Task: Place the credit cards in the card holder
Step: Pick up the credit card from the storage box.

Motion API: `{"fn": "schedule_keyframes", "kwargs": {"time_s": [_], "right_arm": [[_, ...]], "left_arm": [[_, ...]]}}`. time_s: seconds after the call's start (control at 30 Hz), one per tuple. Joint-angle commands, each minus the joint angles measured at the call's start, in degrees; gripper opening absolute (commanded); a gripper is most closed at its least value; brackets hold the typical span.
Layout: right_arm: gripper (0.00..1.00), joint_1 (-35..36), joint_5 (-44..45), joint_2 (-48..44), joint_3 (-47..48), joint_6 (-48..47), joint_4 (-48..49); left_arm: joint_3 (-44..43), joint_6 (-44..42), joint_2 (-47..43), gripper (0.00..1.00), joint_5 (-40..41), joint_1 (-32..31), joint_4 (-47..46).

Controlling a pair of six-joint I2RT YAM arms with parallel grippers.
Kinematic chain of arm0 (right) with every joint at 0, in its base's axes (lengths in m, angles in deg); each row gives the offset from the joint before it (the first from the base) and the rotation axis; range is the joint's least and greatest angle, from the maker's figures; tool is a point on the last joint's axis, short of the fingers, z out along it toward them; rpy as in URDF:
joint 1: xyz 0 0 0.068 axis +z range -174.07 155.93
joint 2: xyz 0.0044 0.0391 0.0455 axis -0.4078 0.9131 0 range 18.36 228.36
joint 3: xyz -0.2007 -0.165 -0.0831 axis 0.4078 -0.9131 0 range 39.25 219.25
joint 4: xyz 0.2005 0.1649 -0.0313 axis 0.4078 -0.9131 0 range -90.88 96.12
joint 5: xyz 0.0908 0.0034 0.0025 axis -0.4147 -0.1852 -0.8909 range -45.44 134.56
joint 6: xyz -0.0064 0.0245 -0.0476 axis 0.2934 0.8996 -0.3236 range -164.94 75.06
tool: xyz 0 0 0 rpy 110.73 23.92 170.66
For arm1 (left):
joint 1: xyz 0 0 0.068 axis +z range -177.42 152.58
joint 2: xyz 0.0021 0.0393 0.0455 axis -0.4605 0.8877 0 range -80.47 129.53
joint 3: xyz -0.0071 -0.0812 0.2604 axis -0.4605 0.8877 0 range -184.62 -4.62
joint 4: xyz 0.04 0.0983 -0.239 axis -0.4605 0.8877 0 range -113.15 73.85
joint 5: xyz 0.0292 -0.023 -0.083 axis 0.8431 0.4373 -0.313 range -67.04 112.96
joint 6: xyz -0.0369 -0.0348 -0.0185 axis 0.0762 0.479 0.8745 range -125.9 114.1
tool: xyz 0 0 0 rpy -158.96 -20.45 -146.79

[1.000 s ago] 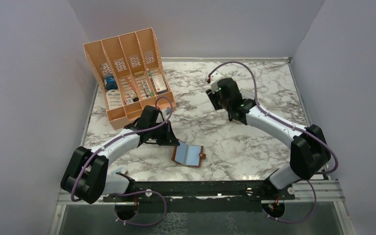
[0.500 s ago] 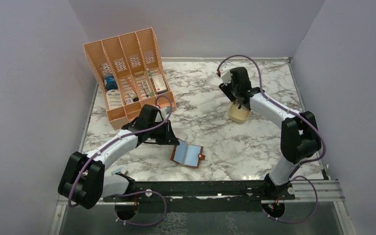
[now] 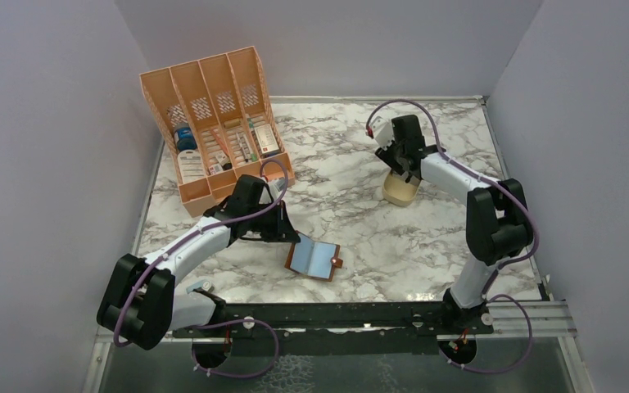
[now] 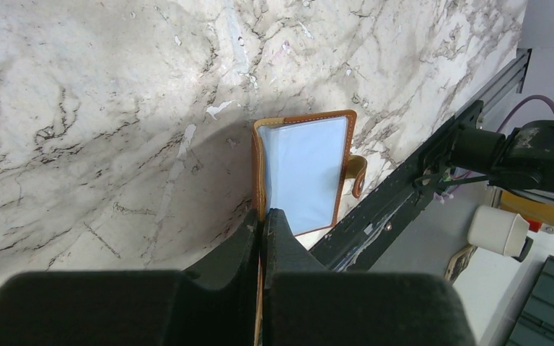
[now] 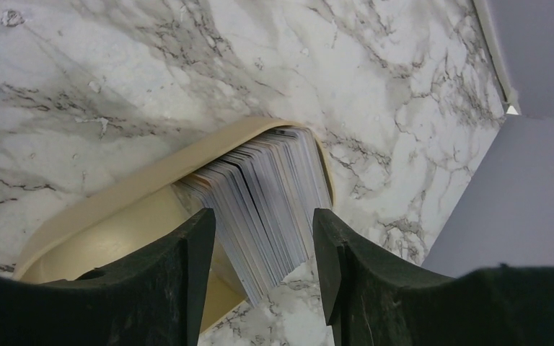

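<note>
The near edge of the holder [image 4: 301, 173] vanishes between the pressed-together fingertips of the left hand [image 4: 263, 220], so the depth of that grip cannot be told. The lower ends of the cards [image 5: 267, 184] sink out of sight into the stand [image 5: 130, 216] between the fingers of the right hand [image 5: 263, 216]; from above, that hand covers them.

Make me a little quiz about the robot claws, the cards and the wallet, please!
1. True or false: the card holder lies open on the table.
2. Where are the credit cards? A: flat on the table. B: standing in the tan stand, by the open right claw. C: inside the card holder.
3. Which claw is pinched shut on the card holder's brown edge?
Key: 1 true; 2 B; 3 the left claw.
</note>
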Motion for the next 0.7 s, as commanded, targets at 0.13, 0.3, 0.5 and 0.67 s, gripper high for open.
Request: {"fn": "schedule_keyframes", "kwargs": {"time_s": [0.13, 0.3, 0.5, 0.67], "right_arm": [[0.52, 0.14, -2.50, 0.40, -1.15, -1.57, -1.94], [0.60, 0.16, -2.06, 0.79, -0.83, -1.76, -2.79], [0.62, 0.14, -0.73, 0.80, -2.05, -2.49, -2.53], [0.59, 0.16, 1.38, 1.64, -2.61, -3.40, -2.33]], "left_arm": [[-1.23, -0.30, -0.67, 0.00, -2.00, -0.14, -0.16], [-1.16, -0.25, -0.91, 0.00, -2.10, -0.18, -0.16], [-1.22, -0.30, -1.02, 0.00, -2.19, -0.17, -0.19], [-1.15, -0.30, -1.36, 0.00, -2.20, -0.20, -0.15]]}}
